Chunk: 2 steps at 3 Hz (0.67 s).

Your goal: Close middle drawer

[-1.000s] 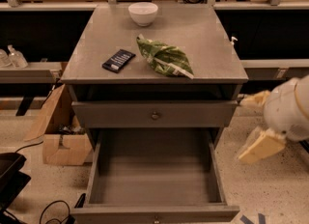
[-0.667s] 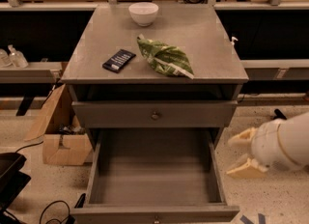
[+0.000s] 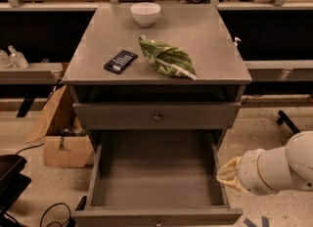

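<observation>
Seeing the middle drawer (image 3: 154, 179) pulled far out beneath the upper drawer (image 3: 122, 116), low front panel nearest the camera. Got the gripper (image 3: 228, 174) low on the right, just beside that drawer's right side wall near the front corner, on a white arm (image 3: 279, 167); it's shut, with nothing visible in it. Also noting a white bowl (image 3: 145, 13), a flat black device (image 3: 120, 61) and a green bag (image 3: 167, 58) on the cabinet top (image 3: 200, 30).
</observation>
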Motion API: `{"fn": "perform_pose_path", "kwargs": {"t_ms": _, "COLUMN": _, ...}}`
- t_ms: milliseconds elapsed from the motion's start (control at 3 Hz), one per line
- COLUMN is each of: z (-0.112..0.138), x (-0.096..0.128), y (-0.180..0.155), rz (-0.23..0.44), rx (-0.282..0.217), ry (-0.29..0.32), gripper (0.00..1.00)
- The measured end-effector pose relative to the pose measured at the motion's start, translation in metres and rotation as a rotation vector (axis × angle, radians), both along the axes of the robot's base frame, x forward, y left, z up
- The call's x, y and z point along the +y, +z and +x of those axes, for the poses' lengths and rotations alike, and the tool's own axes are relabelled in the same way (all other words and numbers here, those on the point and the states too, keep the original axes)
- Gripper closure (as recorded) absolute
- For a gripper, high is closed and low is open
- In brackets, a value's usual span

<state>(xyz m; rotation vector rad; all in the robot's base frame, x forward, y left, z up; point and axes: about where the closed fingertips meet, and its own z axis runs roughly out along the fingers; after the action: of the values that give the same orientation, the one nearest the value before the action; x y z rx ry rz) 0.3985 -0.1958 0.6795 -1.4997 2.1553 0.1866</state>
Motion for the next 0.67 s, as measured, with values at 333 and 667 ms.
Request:
{"fn": "perform_pose_path", "kwargs": {"t_ms": 333, "z": 0.000, "x": 0.000, "y": 0.000, "rz": 0.000, "rx": 0.000, "ry": 0.000, "gripper": 1.00}}
{"fn": "perform_pose_path", "kwargs": {"t_ms": 667, "z": -0.026, "x": 0.022, "y": -0.083, "rz": -0.022, "rx": 0.063, "ry": 0.060, "gripper": 1.00}}
